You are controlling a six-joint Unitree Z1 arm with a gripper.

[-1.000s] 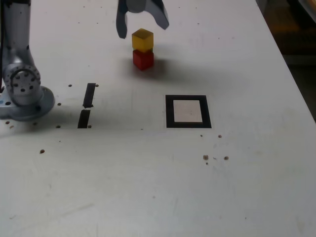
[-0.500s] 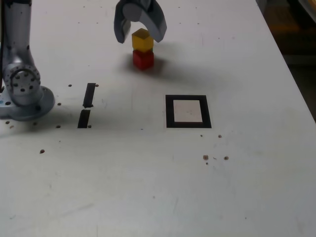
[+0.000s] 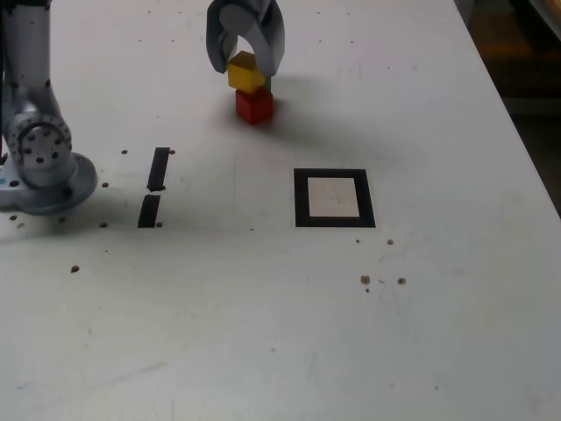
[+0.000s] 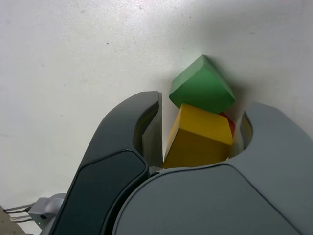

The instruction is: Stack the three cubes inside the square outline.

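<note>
White table [image 3: 421, 333]: yellow cube [image 3: 246, 73] atop red [image 3: 254, 107], btwn gripper's [image 3: 244, 67] part-open jaws; grip unclear.

In the wrist view, the yellow cube [image 4: 198, 139] hides most of the red cube [image 4: 229, 123].

A yellow cube [image 4: 198, 139] sits between the fingers of a gripper [image 4: 203, 128], a green cube [image 4: 203, 88] just beside it on the worktop [image 4: 63, 63].
</note>
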